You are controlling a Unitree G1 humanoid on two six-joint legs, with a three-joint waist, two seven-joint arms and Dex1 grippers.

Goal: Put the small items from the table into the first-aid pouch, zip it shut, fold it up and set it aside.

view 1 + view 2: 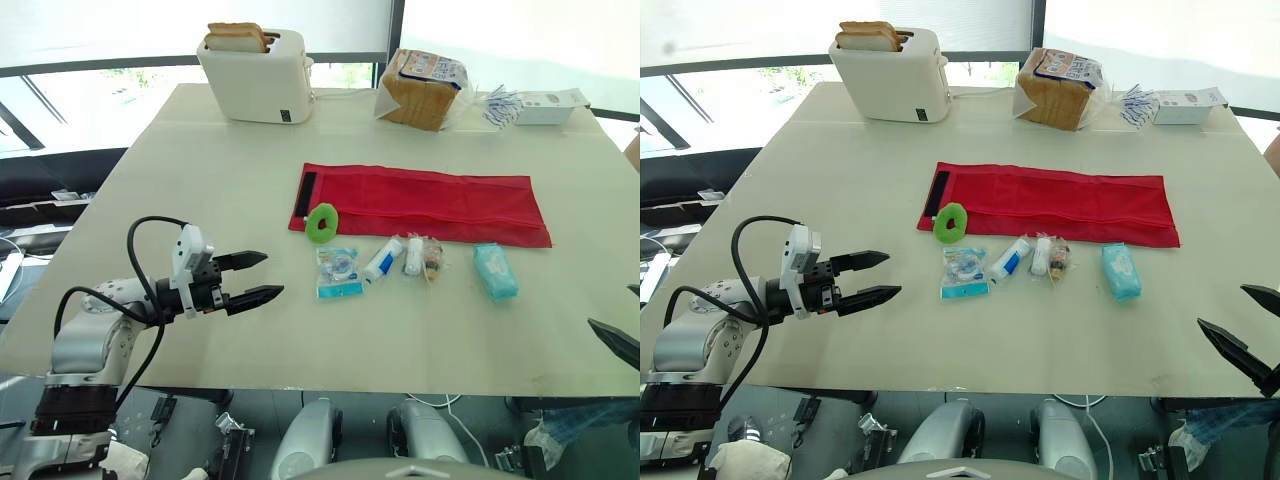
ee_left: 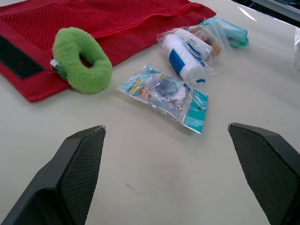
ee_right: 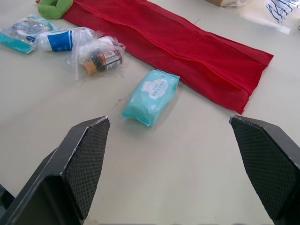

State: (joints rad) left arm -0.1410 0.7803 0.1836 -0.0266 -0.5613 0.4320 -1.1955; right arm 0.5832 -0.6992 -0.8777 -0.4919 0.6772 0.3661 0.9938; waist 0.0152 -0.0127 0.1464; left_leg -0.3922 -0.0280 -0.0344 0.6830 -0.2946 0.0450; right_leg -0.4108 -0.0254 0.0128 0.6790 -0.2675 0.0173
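Note:
The red first-aid pouch [image 1: 425, 203] lies unfolded flat across the middle of the table. A green fuzzy ring [image 1: 322, 222] rests on its front left corner. In front of the pouch lie a clear and teal packet [image 1: 338, 272], a white and blue tube [image 1: 384, 260], a clear bag with a small bottle [image 1: 424, 256] and a teal wipes pack [image 1: 494, 271]. My left gripper [image 1: 258, 277] hovers open left of the packet, pointing at it. My right gripper [image 1: 1244, 325] is open at the front right table edge, well right of the wipes pack [image 3: 151, 96].
A white toaster [image 1: 258, 73] with bread slices stands at the back left. A bagged loaf [image 1: 420, 88] and a white box with blue wrappers [image 1: 535, 105] sit at the back right. Bare tabletop [image 1: 200, 170] spreads to the left.

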